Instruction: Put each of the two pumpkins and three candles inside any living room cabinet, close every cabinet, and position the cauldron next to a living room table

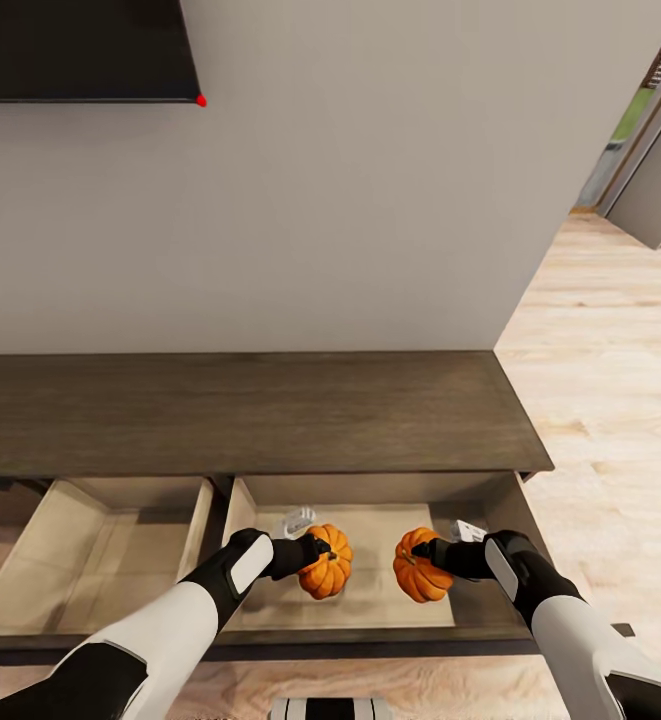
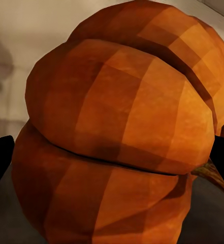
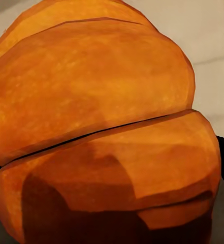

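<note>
Pumpkins [image 1: 328,573] [image 1: 417,579], 1 clamped in each end effector [image 1: 319,551] [image 1: 426,552], over open cabinet [image 1: 250,425] drawer.

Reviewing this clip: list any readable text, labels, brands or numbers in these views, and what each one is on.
None readable. The two pumpkins, one in the left gripper and one in the right gripper, are plain orange. The cabinet, its open drawers and the wall carry no lettering. The dark panel on the wall has a red dot at its corner, no characters.
</note>
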Motion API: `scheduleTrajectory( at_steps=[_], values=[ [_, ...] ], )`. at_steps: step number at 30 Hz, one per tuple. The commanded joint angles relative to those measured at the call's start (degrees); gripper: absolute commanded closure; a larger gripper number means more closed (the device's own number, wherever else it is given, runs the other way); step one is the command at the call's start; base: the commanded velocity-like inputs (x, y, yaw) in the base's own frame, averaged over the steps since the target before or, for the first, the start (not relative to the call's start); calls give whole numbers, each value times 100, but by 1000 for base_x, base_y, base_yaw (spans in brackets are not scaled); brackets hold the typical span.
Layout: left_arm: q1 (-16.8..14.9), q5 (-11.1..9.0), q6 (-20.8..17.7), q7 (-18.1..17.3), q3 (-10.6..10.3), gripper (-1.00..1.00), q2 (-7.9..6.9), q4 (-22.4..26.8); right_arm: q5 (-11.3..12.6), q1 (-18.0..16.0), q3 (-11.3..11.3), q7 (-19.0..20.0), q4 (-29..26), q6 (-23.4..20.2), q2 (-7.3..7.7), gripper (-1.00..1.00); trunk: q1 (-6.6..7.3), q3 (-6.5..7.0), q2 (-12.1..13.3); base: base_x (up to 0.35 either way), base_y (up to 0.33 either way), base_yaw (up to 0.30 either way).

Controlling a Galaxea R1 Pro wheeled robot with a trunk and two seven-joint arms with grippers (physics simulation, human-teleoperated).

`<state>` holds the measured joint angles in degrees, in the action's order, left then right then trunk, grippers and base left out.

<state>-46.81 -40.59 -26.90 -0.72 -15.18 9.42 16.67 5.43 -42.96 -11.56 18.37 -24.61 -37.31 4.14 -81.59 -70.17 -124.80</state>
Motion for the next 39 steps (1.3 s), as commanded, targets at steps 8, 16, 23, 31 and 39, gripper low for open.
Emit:
scheduleTrajectory(
  at_steps=[8,16,23,31,39],
  values=[
    [-3,-2,-16,-30,-14,100,-2,3,55,-2,-20,-9,-8,-40,-1,100,1,-65,-2,0,0,0],
    [-3,-2,-9,-27,-12,-100,-3,3,55,-2,-21,-15,-8,-39,3,-100,1,-71,-2,0,0,0],
    [-1,-2,-6,-33,-12,-100,-7,3,55,5,-22,-11,-78,-39,1,-100,1,-71,-2,0,0,0],
    [61,-10,35,-140,-12,-100,-28,242,48,41,-1,-13,-535,-32,0,-100,1,-71,-2,0,0,0],
    [827,-11,-34,-162,-24,-100,-81,1918,8,422,33,18,-2048,-50,17,-100,1,-71,-2,0,0,0]
  ],
)
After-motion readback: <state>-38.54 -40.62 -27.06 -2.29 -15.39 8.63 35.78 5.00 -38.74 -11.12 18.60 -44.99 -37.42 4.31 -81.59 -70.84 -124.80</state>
